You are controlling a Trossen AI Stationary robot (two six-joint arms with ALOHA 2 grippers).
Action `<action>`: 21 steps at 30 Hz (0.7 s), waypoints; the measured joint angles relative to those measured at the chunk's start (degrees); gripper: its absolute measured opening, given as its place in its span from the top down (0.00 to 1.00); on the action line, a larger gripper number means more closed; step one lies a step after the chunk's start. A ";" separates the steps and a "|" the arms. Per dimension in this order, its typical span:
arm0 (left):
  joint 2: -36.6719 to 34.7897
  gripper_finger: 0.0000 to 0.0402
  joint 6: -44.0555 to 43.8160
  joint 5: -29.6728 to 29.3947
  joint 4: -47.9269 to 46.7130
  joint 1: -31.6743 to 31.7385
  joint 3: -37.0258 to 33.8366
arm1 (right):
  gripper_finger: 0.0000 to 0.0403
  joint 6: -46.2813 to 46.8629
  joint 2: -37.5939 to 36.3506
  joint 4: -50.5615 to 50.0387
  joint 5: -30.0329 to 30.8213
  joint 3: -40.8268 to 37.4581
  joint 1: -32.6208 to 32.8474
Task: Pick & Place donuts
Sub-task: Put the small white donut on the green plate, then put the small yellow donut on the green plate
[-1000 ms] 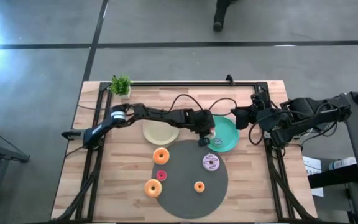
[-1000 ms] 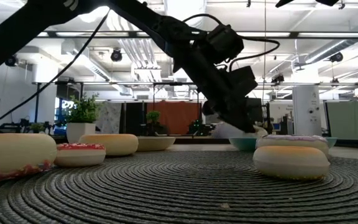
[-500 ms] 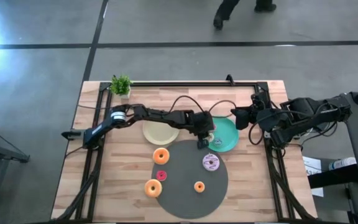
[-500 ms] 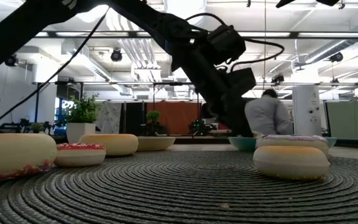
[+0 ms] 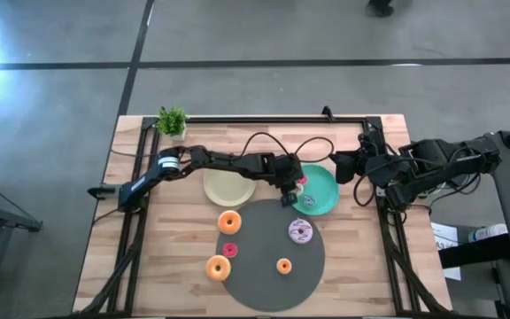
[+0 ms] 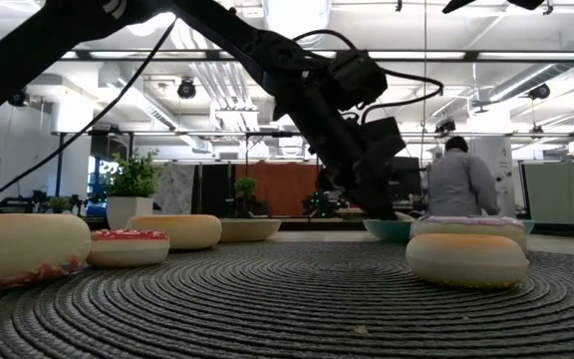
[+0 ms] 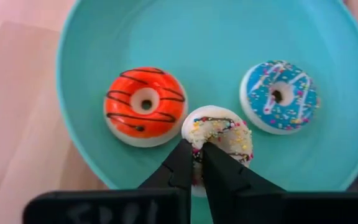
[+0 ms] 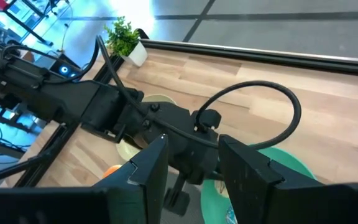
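1. Left pincer (image 7: 199,155) over the near rim of the teal plate (image 7: 98,37); fingers nearly closed, tips touching the white sprinkled donut (image 7: 218,134), one tip seems to go into its hole; can't tell if it is truly gripped
2. Same plate, beyond the pincer tips: orange donut with dark stripes (image 7: 143,106) to one side, touching the white one; blue-iced donut (image 7: 280,94) to the other side, just apart
3. High view: left pincer (image 5: 289,190) at the plate's edge (image 5: 326,206), between it and the cream plate (image 5: 224,189)
4. Grey mat (image 5: 264,288) nearer the worktop (image 5: 366,266) front than the pincer; on it the lilac-white donut (image 5: 301,231), orange donut (image 5: 229,221), small pink donut (image 5: 230,250), large orange-pink donut (image 5: 219,268), mini orange donut (image 5: 283,265)
5. Right pincer (image 8: 194,165) partly open, holding nothing; waits at the worktop's right edge, well apart from the donuts
6. Potted plant (image 5: 173,121) at far left corner; person (image 6: 462,181) in room behind
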 joint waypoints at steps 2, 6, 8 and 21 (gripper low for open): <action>0.01 0.94 0.00 0.05 0.24 -0.05 0.00 | 0.67 0.00 0.00 -0.12 0.00 0.00 0.00; 0.01 0.82 -0.06 0.89 0.48 -0.05 0.00 | 0.67 -0.02 0.00 -0.36 0.02 0.00 0.00; 0.01 0.76 -0.07 0.86 0.46 -0.05 0.00 | 0.67 -0.02 0.00 -0.46 0.02 0.00 0.00; -6.33 0.67 0.97 0.46 -7.13 0.19 -0.04 | 0.67 -0.19 0.00 -1.27 0.17 0.00 -0.02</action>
